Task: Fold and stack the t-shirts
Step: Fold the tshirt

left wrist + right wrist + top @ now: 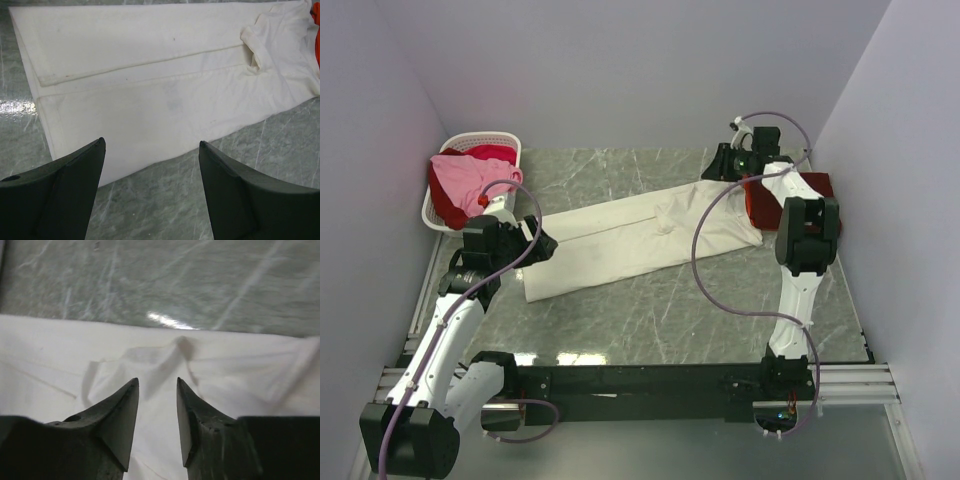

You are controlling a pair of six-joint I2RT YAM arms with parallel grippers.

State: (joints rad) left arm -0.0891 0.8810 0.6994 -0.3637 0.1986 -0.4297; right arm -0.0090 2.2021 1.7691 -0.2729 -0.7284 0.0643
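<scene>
The large cream-white t-shirt (640, 235) lies on the table (670, 310), folded lengthwise into a long strip that runs from near left to far right. The left end effector (152, 145) hangs just off the strip's near left end with its jaws wide apart and nothing in them. The right end effector (157, 382) sits low over the strip's far right end, its jaws parted by a narrow gap and empty, a small wrinkle of cloth just beyond the tips. A dark red t-shirt (820, 185) lies beside that end, partly under the right arm. The pink t-shirt (465, 175) and a red t-shirt (490, 152) are piled in the white basket (485, 138) at the far left corner
</scene>
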